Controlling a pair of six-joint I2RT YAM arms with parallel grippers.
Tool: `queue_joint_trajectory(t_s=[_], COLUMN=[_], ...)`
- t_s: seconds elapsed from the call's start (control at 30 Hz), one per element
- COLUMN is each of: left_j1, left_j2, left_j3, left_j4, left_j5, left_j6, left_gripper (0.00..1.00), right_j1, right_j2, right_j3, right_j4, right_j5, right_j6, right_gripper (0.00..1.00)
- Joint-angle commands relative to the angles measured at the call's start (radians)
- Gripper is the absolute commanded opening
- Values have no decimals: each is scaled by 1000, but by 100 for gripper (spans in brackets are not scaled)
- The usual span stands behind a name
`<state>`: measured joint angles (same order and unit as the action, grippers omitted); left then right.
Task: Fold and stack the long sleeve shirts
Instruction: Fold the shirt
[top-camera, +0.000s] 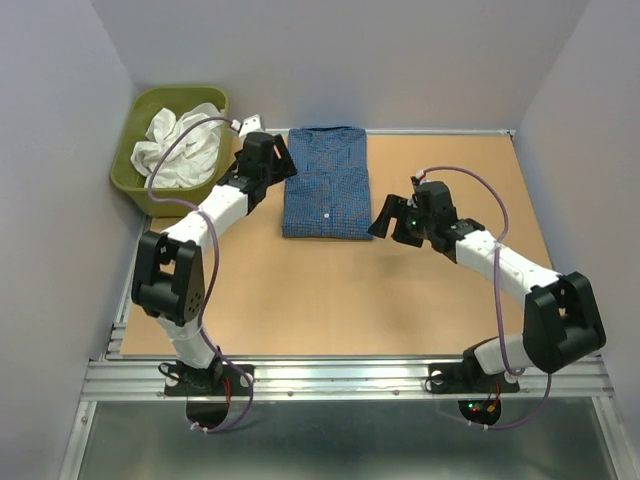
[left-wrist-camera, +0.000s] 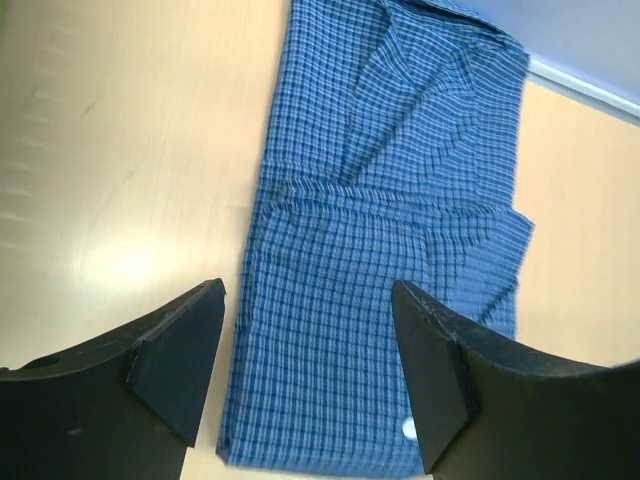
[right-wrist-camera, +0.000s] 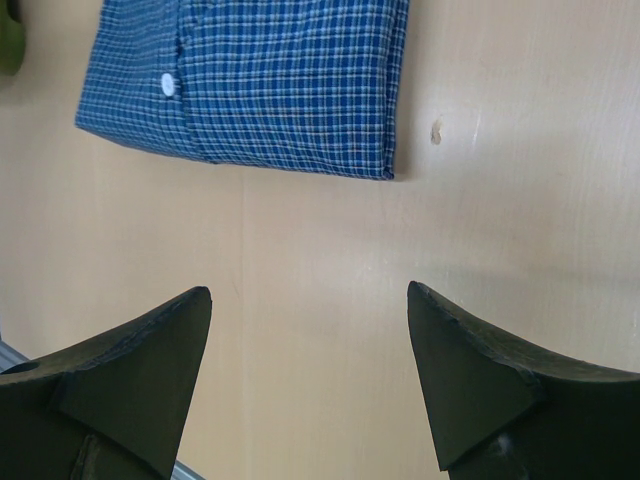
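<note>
Lying folded far-centre on the counter (top-camera: 300, 300) is the blue shirt (top-camera: 325, 182); the white garment (top-camera: 180, 148) is sitting bunched in the far-left tub (top-camera: 130, 180). The left pincer (top-camera: 283, 165) and right pincer (top-camera: 383, 218) are hovering spread and empty. I am advising that the left be pinching one layer only.

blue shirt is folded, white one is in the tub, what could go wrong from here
The left gripper hangs open over the left edge of the blue shirt; swinging toward the tub could drag the fold open. The white garment lies crumpled in the tub, so it may lift out bunched. The right gripper, open near the shirt's corner, could nudge it.
</note>
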<state>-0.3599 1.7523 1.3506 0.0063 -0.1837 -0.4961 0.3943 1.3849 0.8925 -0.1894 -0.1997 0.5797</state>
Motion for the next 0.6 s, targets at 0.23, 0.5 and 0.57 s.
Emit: queue_joint_trajectory(t_s=[0.23, 0.5, 0.57], left_j1=[-19, -30, -40], left_j2=[7, 98, 93], left_j3=[-208, -244, -304], left_j4=[6, 17, 18], left_j5=[119, 178, 225], left_j6=[-96, -197, -243], left_gripper=[78, 58, 43], right_j1=[8, 8, 8], right_j2=[92, 69, 52], right_j3=[-26, -107, -132], right_j4=[172, 237, 249], right_j5=[-55, -38, -24], right_j6=[123, 167, 180], right_gripper=[84, 84, 84])
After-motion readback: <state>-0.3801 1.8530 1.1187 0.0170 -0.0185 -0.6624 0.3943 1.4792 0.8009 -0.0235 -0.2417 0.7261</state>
